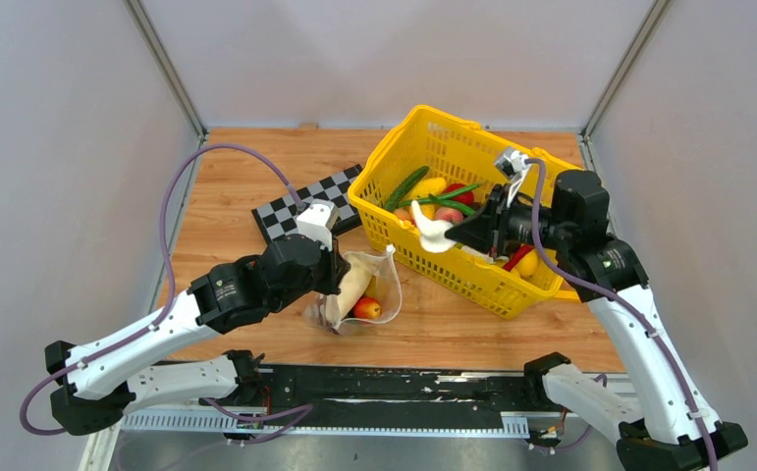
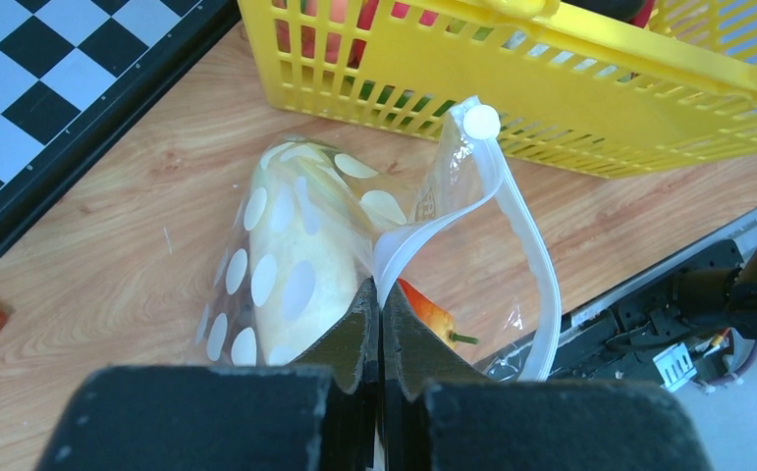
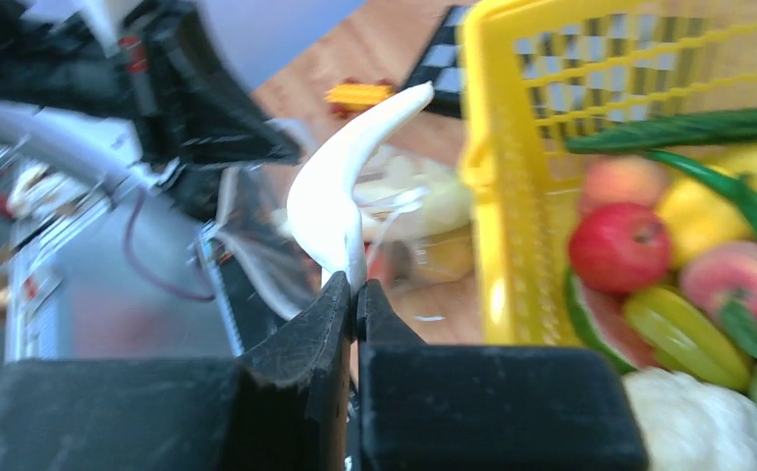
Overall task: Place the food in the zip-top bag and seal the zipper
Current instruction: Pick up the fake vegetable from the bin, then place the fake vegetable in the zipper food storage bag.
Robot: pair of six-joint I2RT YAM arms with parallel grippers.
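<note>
Left tool (image 2: 382, 312): jaws pressed all but together, pinching the mouth edge of the zip-top bag (image 1: 386, 280) and holding it up off the table.
Right tool (image 3: 356, 292): jaws nearly closed on the thin end of a white curved vegetable (image 3: 340, 186), whose tapered tip points up and away from the fingers.
Left arm (image 1: 158, 329): runs low from its base at the near left, elbow bent, wrist reaching right and pitched down over the bag.
Right arm (image 1: 639, 324): rises steeply from the near right, then turns left at the wrist, so its tool lies about level at the basket's near-left wall, facing the bag.
Table (image 1: 246, 177): light wood, carrying everything below.
Yellow basket (image 1: 453, 270): slatted plastic, at the right-centre, just beside the bag.
Checkerboard (image 1: 296, 206): black and white, flat behind the bag, its corner near the basket.
Bag's place: front centre of the table, between the two tools, mouth open toward the basket.
Zipper (image 2: 526, 235): unsealed; one clear strip loops loose from the pinched point.
Cream vegetable (image 2: 305, 245): long, lying inside the bag behind the white dots.
Red round fruit (image 1: 367, 308): inside the bag, near its lower end.
Orange-red piece (image 2: 431, 314): in the bag, just beside the left fingers; its kind is unclear.
Basket contents: red apple (image 3: 618, 245), cauliflower (image 3: 693, 427), green pods (image 3: 688, 128); the rest is blurred.
</note>
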